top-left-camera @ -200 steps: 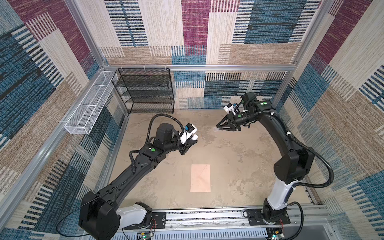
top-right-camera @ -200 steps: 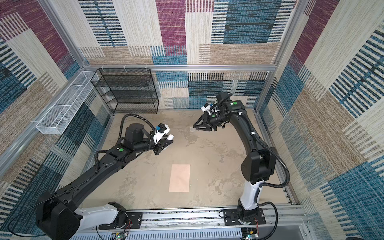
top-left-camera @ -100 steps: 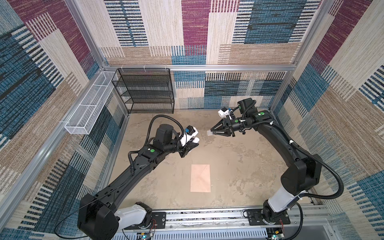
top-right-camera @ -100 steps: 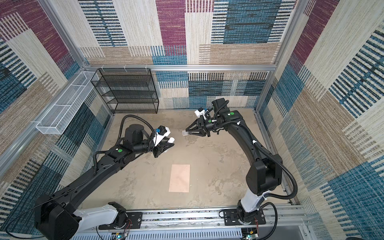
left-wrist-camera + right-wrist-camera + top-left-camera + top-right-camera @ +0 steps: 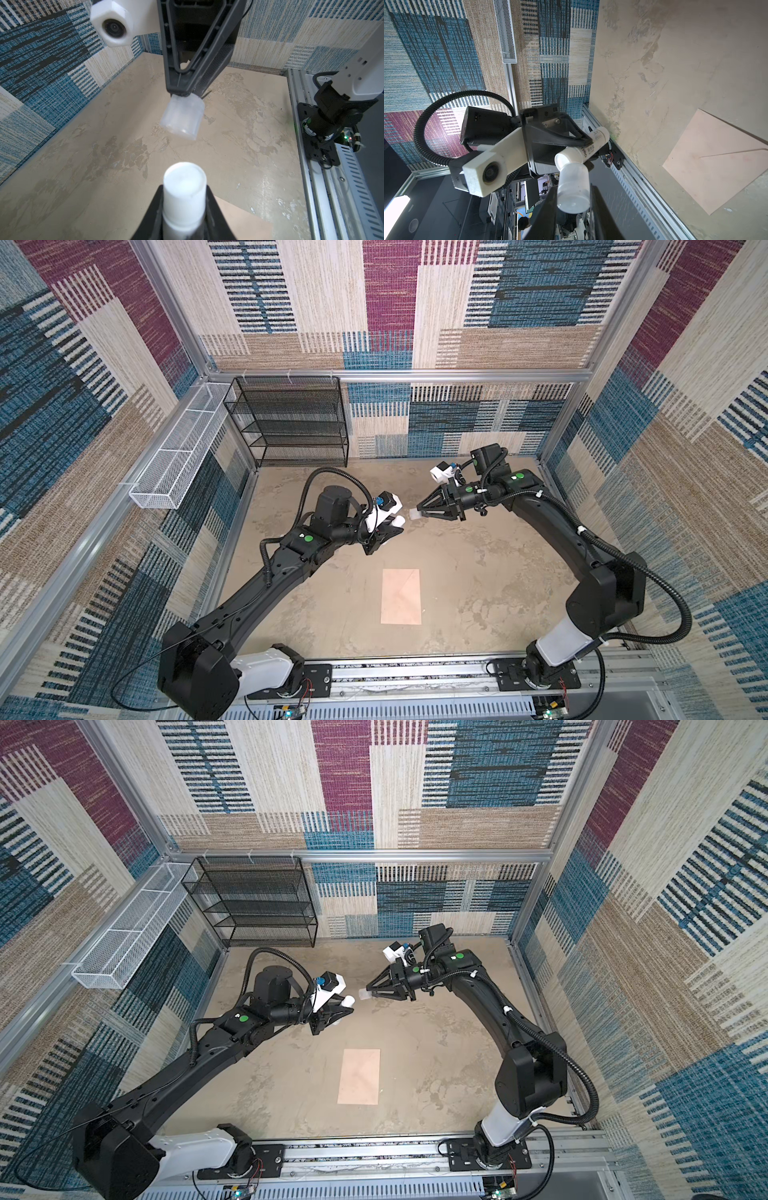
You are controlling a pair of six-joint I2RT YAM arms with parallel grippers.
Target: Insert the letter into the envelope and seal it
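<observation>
White tube (image 5: pixel 184 187) clamped in left gripper (image 5: pixel 392 526) (right gripper (image 5: pixel 419 510) pinches a translucent cap (image 5: pixel 181 116)).

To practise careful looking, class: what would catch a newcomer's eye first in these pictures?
Above the middle of the table, the left gripper holds a white tube and the right gripper a clear cap, facing each other, close but apart. Nearer the front, a peach envelope lies flat with its flap down.
</observation>
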